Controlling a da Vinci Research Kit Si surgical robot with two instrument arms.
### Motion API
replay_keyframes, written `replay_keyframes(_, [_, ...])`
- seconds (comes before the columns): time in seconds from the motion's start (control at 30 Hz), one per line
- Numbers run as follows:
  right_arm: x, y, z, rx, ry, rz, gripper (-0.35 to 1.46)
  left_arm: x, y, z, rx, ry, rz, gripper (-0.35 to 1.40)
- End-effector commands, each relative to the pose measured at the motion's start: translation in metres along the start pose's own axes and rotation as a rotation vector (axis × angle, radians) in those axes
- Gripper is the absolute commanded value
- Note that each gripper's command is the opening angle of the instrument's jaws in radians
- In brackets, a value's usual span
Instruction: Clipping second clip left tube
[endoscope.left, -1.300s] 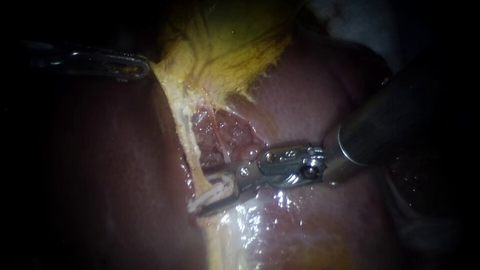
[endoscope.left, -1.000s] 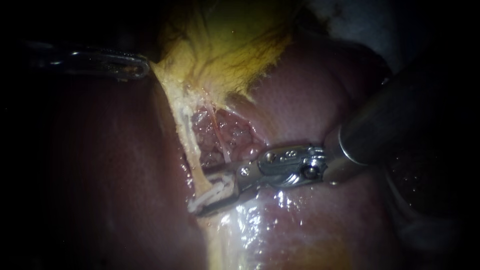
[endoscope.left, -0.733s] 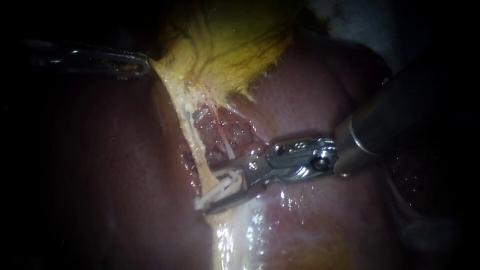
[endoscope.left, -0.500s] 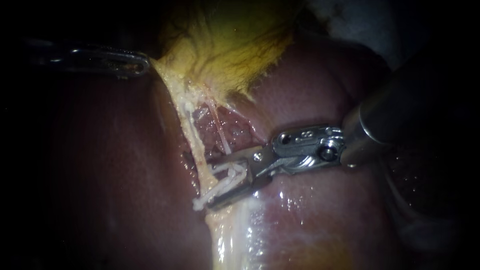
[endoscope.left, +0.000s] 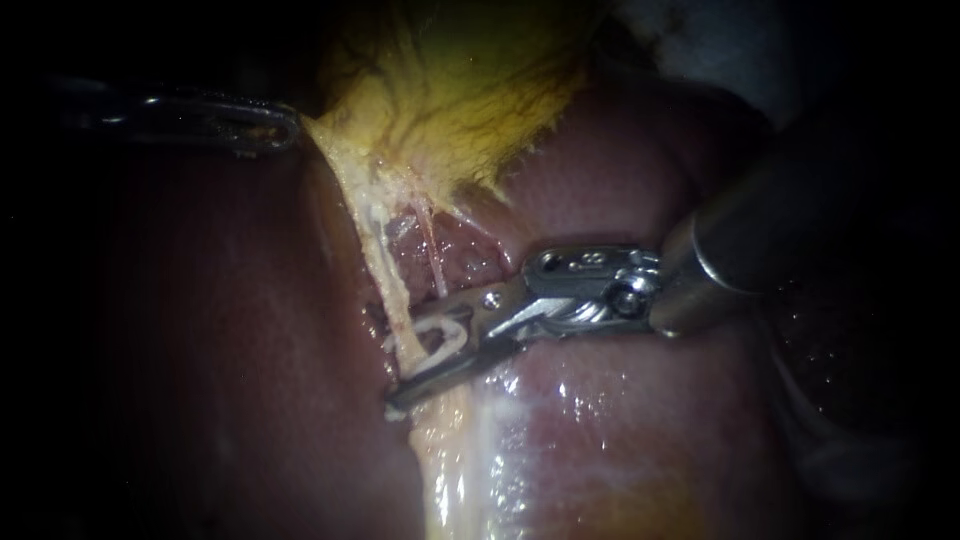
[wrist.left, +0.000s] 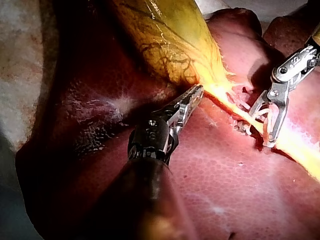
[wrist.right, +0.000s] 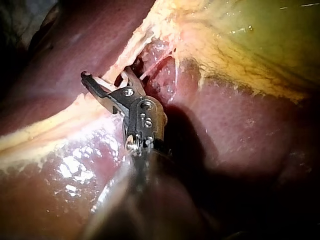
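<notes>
Upward over the dark red liver (endoscope.left: 200, 350), below the yellow-green gallbladder (endoscope.left: 470, 90) pinched by the left instrument's (endoscope.left: 280, 130) jaws, crept the right instrument (endoscope.left: 400, 365), its spread jaws holding an unclosed white clip (endoscope.left: 445, 335) astride the pale left tube (endoscope.left: 385, 270), apparently placed for firing.

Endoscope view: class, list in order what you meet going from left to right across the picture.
Left instrument → tube → right instrument, a clip in its jaws.
</notes>
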Motion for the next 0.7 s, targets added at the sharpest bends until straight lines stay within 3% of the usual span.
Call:
replay_keyframes(0.03, [0.0000, 0.0000, 0.0001, 0.017, 0.008, 0.010, 0.53, 0.0000, 0.0000, 0.0000, -0.001, 0.000, 0.000, -0.35])
replay_keyframes(0.4, [-0.0002, -0.0005, 0.0005, 0.310, 0.150, 0.178, 0.53, 0.0000, -0.0001, 0.0002, -0.002, 0.000, 0.000, -0.35])
replay_keyframes(0.5, [-0.0003, -0.0011, 0.0005, 0.367, 0.167, 0.193, 0.52, 0.0000, -0.0001, 0.0003, -0.003, 0.000, 0.000, -0.35])
replay_keyframes(0.7, [-0.0002, -0.0020, 0.0010, 0.416, 0.150, 0.191, 0.49, 0.0000, -0.0001, 0.0004, -0.003, 0.000, -0.001, -0.35])
